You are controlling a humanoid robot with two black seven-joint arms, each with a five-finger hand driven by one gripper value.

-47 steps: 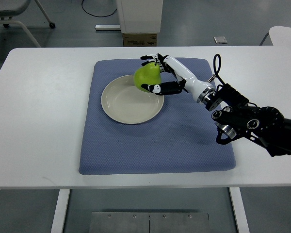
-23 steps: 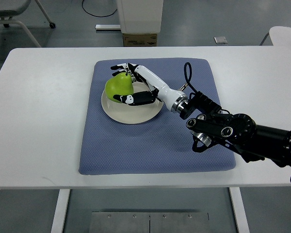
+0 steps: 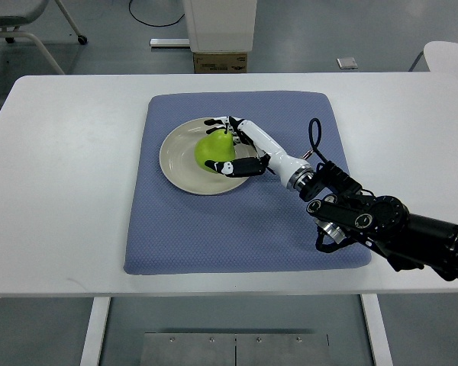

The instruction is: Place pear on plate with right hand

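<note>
I count one pear (image 3: 213, 152), one plate (image 3: 180, 156), one mat (image 3: 244, 221). My right hand (image 3: 240, 147) is clamped on the pear, which sits on the plate; its axis I can't tell.

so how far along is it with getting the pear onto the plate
Carrying looks done: the green pear sits over the round cream plate on the blue mat. In hand: the right hand grips the pear. Left: open the fingers and pull away.

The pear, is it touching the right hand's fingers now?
Touching. The top view shows the right hand with fingers curled against the pear, over the plate.
</note>
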